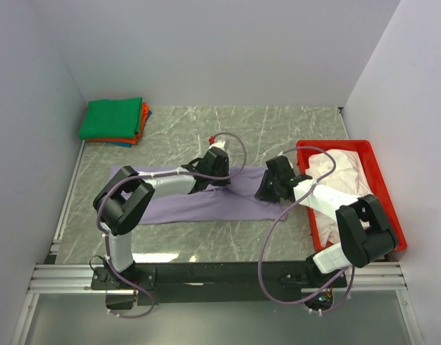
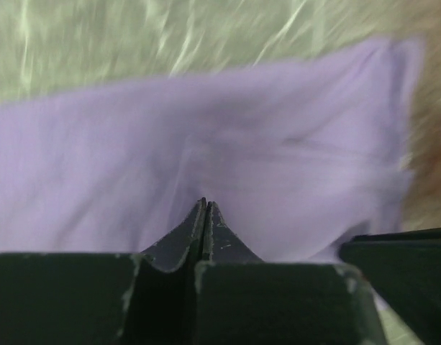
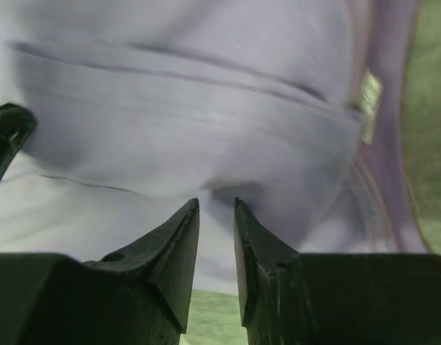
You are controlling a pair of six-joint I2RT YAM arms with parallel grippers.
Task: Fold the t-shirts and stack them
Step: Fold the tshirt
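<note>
The lavender cloth t-shirt (image 1: 206, 205), a half-folded strip, lies at the middle of the marbled desk (image 1: 278, 122). Left fingers (image 2: 191, 230) are shut and right fingers (image 3: 178, 244) narrowly parted, both over it. Next, probably: pinch 1 end, fold across.

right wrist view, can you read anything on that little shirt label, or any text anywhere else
Neck label on the lavender t-shirt: too blurred to read.
No other words, numbers or signs show in any view.
</note>
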